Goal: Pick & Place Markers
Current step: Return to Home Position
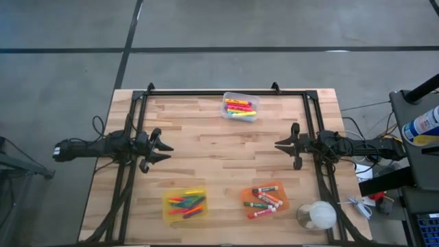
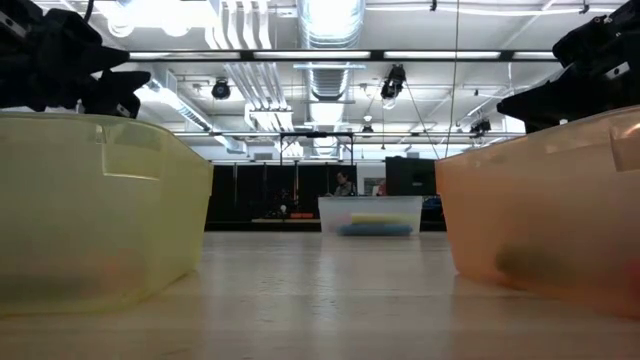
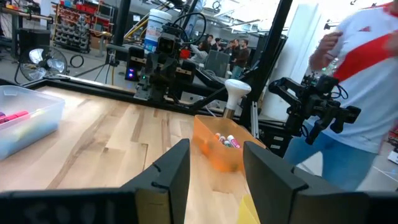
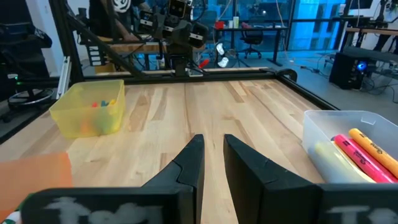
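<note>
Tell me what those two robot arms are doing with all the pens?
Nothing is being held right now. The left hand and right hand hover empty and open above the table, one at each side. The markers already lie in three bins: a yellow bin, an orange bin and a clear bin. No loose marker shows outside them.

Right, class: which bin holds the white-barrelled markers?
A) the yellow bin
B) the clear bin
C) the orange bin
C: the high view shows the white-barrelled markers lying in the orange bin.
</note>
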